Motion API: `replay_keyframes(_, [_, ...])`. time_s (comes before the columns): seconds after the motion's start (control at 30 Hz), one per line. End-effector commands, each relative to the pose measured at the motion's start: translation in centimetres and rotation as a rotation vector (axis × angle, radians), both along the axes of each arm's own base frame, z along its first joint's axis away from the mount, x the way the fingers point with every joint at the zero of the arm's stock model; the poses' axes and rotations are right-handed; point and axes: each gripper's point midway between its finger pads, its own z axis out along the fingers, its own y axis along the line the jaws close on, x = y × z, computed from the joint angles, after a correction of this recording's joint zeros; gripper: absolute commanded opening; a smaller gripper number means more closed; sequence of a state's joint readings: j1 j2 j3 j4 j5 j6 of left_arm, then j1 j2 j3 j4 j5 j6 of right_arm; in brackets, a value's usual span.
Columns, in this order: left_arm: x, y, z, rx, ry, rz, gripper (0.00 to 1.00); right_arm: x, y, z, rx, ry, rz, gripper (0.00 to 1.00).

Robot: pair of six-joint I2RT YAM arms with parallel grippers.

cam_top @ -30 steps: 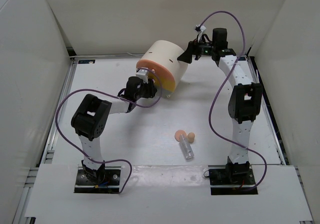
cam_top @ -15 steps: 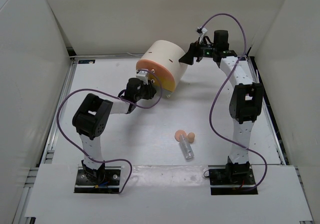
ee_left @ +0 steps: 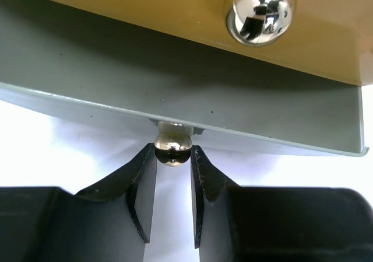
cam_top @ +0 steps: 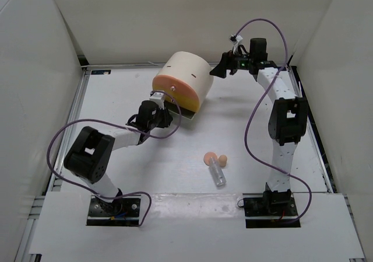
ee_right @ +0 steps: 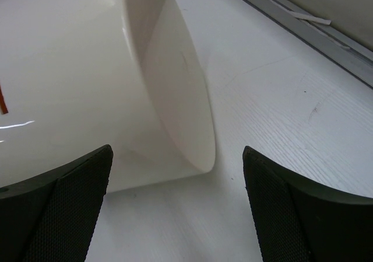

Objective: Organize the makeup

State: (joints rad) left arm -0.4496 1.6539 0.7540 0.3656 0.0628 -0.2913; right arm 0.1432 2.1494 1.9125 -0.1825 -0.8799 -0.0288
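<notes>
Of the makeup, two peach sponges (cam_top: pixel 210 157) (cam_top: pixel 222 160) and a clear tube (cam_top: pixel 218 173) lie on the table between the arms. A cream cylinder box (cam_top: pixel 185 72) lies on its side at the back, its orange-yellow drawer front (cam_top: pixel 173 93) facing me. My left gripper (cam_top: pixel 165 106) is at the lower drawer. In the left wrist view my left gripper (ee_left: pixel 173 152) is shut on a small shiny ball knob (ee_left: pixel 173 147), under a grey drawer panel (ee_left: pixel 145 75). My right gripper (cam_top: pixel 217 69) stands open just to the right of the box; in the right wrist view my right gripper (ee_right: pixel 176 151) straddles the cream wall (ee_right: pixel 76 75) without touching it.
A second shiny knob (ee_left: pixel 260 11) sits on the orange-yellow front above the held one. White walls enclose the table on three sides, and a metal rail (ee_right: pixel 303 34) runs along its back edge. Purple cables loop off both arms.
My left gripper closed on the knob and drew back toward the near left. The box slid and turned a little to the left with it. The right gripper barely moved.
</notes>
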Motion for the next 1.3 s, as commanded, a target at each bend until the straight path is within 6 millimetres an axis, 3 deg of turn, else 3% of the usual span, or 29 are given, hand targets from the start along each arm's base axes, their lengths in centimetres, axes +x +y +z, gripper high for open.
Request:
replay_keyframes(0.0, [-0.7,0.5,4.1,-0.027,-0.067,0.037,0.14,-0.7,-0.7,4.0,0.002,-0.087,-0.018,0.93])
replay_keyframes(0.03, [-1.2,1.3,3.1,0.007,-0.04,0.066,0.16,-0.5,-0.8,4.1,0.0,-0.097,-0.025,0.93])
replay_keyframes(0.2, [-3.0,2.5,2.4,0.014,-0.012,0.103,0.17,-1.3,-1.1,4.7,-0.006,-0.097,-0.034,0.93])
replay_keyframes(0.33, [-2.7,1.8,4.0,-0.013,-0.086,0.063,0.14,-2.2,-0.9,4.8,-0.042,-0.124,-0.022,0.93])
replay_keyframes(0.43, [-1.1,1.3,5.7,0.0,-0.141,0.062,0.1,-3.4,0.2,4.6,-0.128,-0.163,0.0,0.94])
replay_keyframes(0.47, [-0.3,1.3,5.9,0.003,-0.149,0.076,0.09,-4.1,1.7,4.8,-0.152,-0.187,0.029,0.93])
replay_keyframes(0.53, [0.3,1.0,6.0,0.015,-0.153,0.07,0.1,-4.9,2.4,4.4,-0.243,-0.211,0.022,0.93])
replay_keyframes(0.57, [0.5,1.0,5.1,0.031,-0.126,0.072,0.09,-6.0,3.9,4.4,-0.277,-0.235,0.051,0.94])
replay_keyframes(0.6, [0.9,0.8,5.7,0.027,-0.134,0.074,0.09,-6.3,3.8,4.4,-0.342,-0.249,0.021,0.94])
replay_keyframes(0.7, [1.1,0.5,5.9,0.012,-0.149,0.069,0.1,-8.3,6.1,3.5,-0.486,-0.333,0.035,0.94])
replay_keyframes(0.73, [1.2,0.4,6.2,0.008,-0.155,0.07,0.1,-9.4,7.4,4.3,-0.494,-0.382,0.048,0.94])
replay_keyframes(0.8, [1.3,0.7,6.3,0.013,-0.159,0.085,0.09,-10.0,7.5,4.7,-0.522,-0.417,0.022,0.94])
replay_keyframes(0.93, [1.3,0.2,6.1,0.008,-0.154,0.063,0.09,-12.0,10.0,4.9,-0.548,-0.456,0.045,0.96])
replay_keyframes(1.1, [1.4,0.0,6.1,-0.006,-0.15,0.064,0.1,-12.1,11.7,4.2,-0.594,-0.489,0.023,0.96])
replay_keyframes(1.27, [0.5,0.4,5.9,-0.012,-0.14,0.067,0.09,-9.1,12.1,4.2,-0.604,-0.494,-0.189,0.93])
